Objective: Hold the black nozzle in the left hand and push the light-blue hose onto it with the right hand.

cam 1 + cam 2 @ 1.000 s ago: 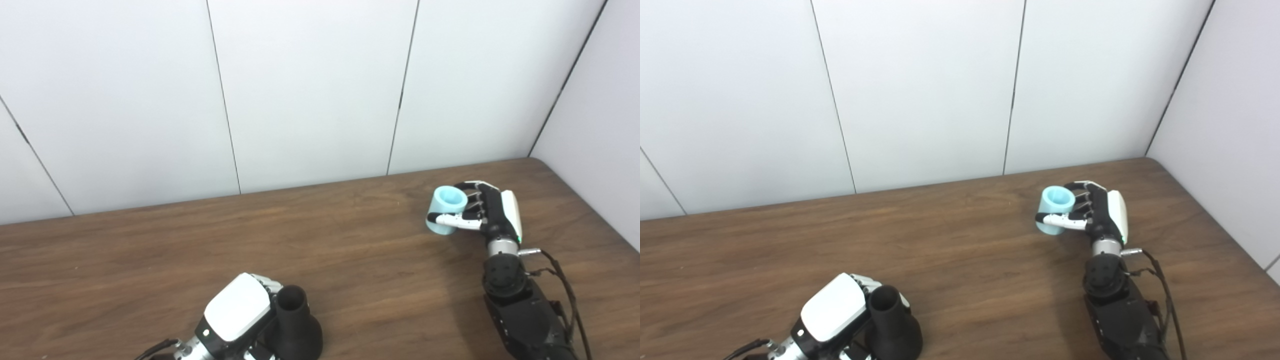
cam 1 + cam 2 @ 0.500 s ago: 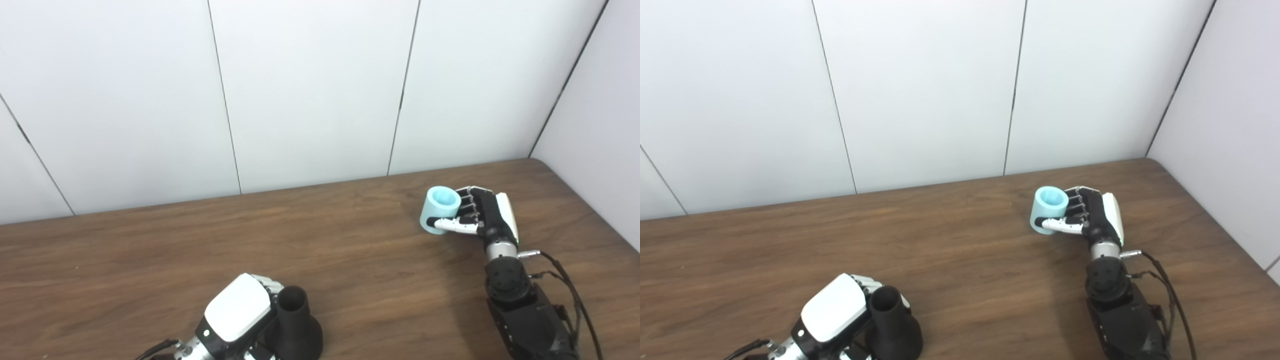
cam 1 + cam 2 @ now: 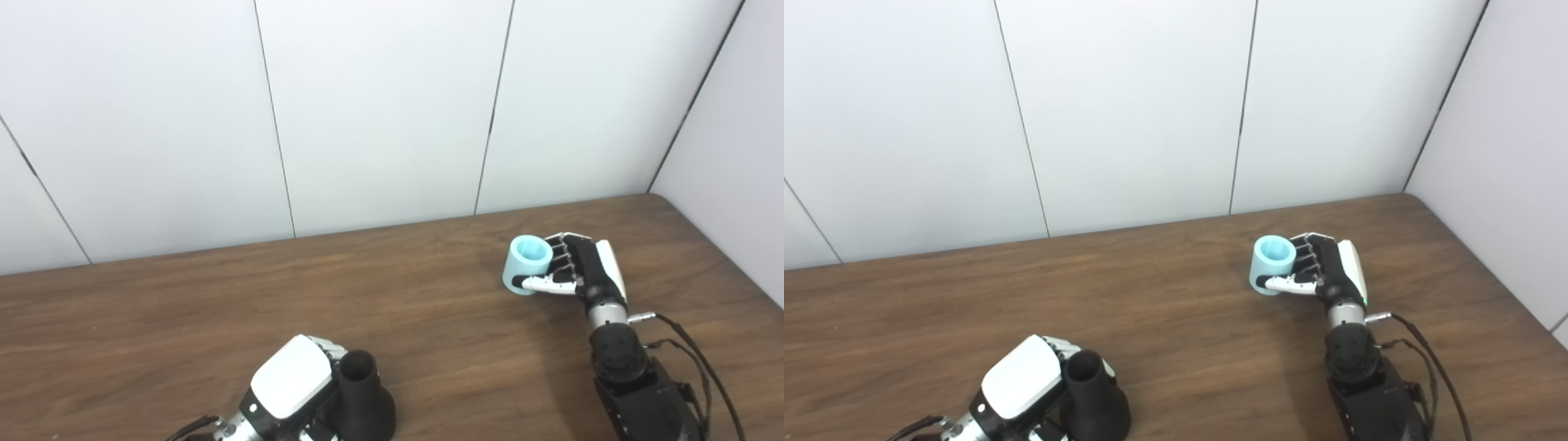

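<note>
The black nozzle (image 3: 362, 398) stands upright near the table's front edge, narrow open end up. My left hand (image 3: 294, 386) is wrapped around it from the left, fingers closed on it. The light-blue hose (image 3: 525, 264), a short open tube, is held upright at the right in my right hand (image 3: 579, 269), fingers behind it and thumb across its front. It sits just above or at the table top; I cannot tell which. The hose is far to the right of and beyond the nozzle. Both also show in the right eye view: nozzle (image 3: 1093, 398), hose (image 3: 1271, 264).
The brown wooden table (image 3: 184, 318) runs back to white wall panels (image 3: 380, 110). A side wall (image 3: 735, 153) closes the right. Cables (image 3: 704, 373) trail along my right forearm.
My right hand has carried the light-blue hose a little to the left. My left hand and the nozzle have not moved.
</note>
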Available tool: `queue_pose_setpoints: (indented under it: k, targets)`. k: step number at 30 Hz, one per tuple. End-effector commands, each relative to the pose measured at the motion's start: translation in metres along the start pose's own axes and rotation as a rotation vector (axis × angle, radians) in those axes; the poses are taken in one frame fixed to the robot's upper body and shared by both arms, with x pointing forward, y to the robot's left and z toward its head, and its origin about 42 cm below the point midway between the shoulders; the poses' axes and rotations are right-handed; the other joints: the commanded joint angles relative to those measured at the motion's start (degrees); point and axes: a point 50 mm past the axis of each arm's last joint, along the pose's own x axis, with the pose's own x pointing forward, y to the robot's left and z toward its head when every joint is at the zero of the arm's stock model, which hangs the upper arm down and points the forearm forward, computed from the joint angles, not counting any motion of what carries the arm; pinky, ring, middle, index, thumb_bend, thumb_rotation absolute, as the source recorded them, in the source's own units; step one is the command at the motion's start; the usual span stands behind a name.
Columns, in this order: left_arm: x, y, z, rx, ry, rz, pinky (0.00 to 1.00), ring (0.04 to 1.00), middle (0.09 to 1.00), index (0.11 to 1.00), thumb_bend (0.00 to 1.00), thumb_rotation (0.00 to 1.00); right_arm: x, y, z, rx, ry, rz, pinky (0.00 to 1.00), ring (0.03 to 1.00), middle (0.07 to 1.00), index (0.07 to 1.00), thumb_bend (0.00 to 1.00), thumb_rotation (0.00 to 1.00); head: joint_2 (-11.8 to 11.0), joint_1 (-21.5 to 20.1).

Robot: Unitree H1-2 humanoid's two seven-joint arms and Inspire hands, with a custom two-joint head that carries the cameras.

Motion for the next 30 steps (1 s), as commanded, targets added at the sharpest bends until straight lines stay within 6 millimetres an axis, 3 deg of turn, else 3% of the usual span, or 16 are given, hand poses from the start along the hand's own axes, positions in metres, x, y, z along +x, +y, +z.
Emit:
queue_pose_setpoints:
  k: [1, 4, 11, 30]
  targets:
    - [-0.02, -0.031, 0.016, -0.006, -0.027, -0.149, 0.3, 0.364, 0.432, 0.522, 0.5, 0.0, 0.003, -0.004, 0.019, 0.004, -0.062, 0.013, 0.44, 0.469, 0.491, 0.475, 0.53, 0.0, 0.17, 0.43]
    - [-0.019, -0.033, 0.017, -0.005, -0.031, -0.137, 0.27, 0.35, 0.433, 0.526, 0.5, 0.0, 0.002, -0.007, 0.024, 0.007, -0.087, 0.03, 0.42, 0.46, 0.489, 0.477, 0.53, 0.0, 0.36, 1.13]
    - [-0.017, -0.033, 0.016, -0.009, -0.026, -0.162, 0.32, 0.374, 0.449, 0.514, 0.5, 0.0, -0.008, -0.014, 0.049, 0.031, -0.152, 0.074, 0.41, 0.45, 0.484, 0.481, 0.53, 0.0, 0.53, 1.16]
    - [-0.013, -0.037, 0.022, -0.008, -0.04, -0.155, 0.31, 0.366, 0.441, 0.514, 0.5, 0.0, -0.046, -0.024, 0.139, 0.083, -0.373, 0.271, 0.41, 0.438, 0.485, 0.476, 0.53, 0.0, 1.44, 4.62]
